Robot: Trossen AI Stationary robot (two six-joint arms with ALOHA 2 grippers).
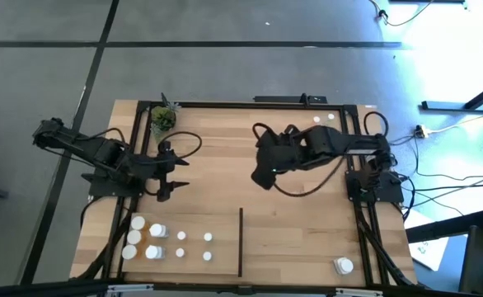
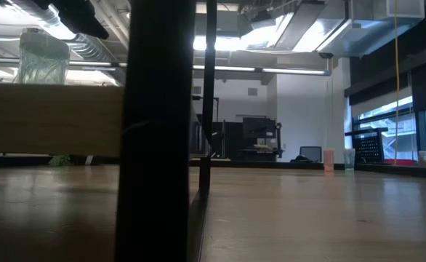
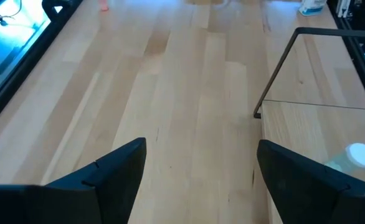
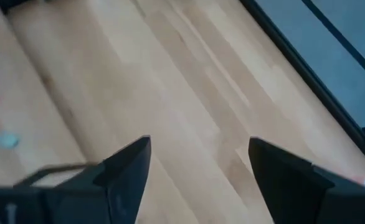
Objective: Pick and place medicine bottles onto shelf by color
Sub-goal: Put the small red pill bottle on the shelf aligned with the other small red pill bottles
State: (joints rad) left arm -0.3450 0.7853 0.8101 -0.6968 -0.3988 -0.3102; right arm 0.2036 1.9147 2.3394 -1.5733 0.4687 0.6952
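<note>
Medicine bottles (image 1: pixel 169 242): a cluster of white-capped bottles stood on the plank surface just below the left gripper's fingertips in the overhead view, some with amber bodies at the cluster's left side, small white-capped ones to its right.
Left gripper (image 1: pixel 164 195): hung over the left part of the shelf, fingers spread wide with only bare wood between them, holding nothing.
Left fingers (image 3: pixel 101 180): two dark wedges well apart; one white-capped bottle (image 3: pixel 359 155) showed just outside one of them.
Plant (image 1: pixel 163 119): small green pot at the far left corner, behind the left gripper.
Divider strip (image 1: pixel 241 242): thin black line running across the wood, between the bottle cluster and the empty right half.
Shelf (image 1: pixel 299 239): light-wood planks edged with black rails.
Right gripper (image 1: pixel 264 176): reached toward the middle of the shelf, fingers parted wide, nothing between them.
Right fingers (image 4: pixel 123 171): dark, well apart over bare planks.
Lone bottle (image 1: pixel 344 266): lay near the front right corner, well apart from the right gripper.
Far-edge caps (image 1: pixel 323 120): two small white-capped bottles near the back rail, behind the right arm.
</note>
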